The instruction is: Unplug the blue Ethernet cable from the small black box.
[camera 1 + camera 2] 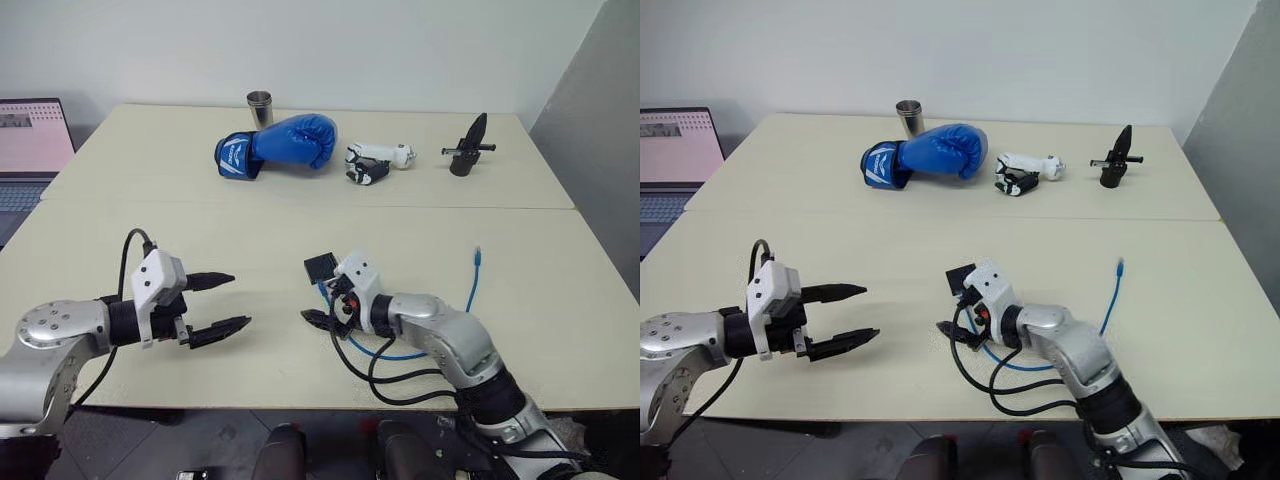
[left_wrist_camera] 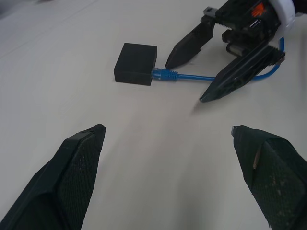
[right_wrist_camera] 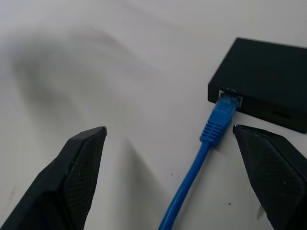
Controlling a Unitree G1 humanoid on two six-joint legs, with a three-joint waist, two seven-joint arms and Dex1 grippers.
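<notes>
Here, the small black box [image 2: 136, 63] lies flat on the pale table [image 1: 300, 215], with the blue Ethernet cable [image 3: 201, 163] still plugged into its side port. I judge the cord thin, light and floppy, and the box light enough to slide, so I would pinch the ribbed boot just beside the box and brace the box itself. My right end effector [image 3: 170, 136] is spread wide, straddling the plug right at the box, touching nothing. My left end effector [image 1: 222, 302] is spread too, empty, well apart from the box.
</notes>
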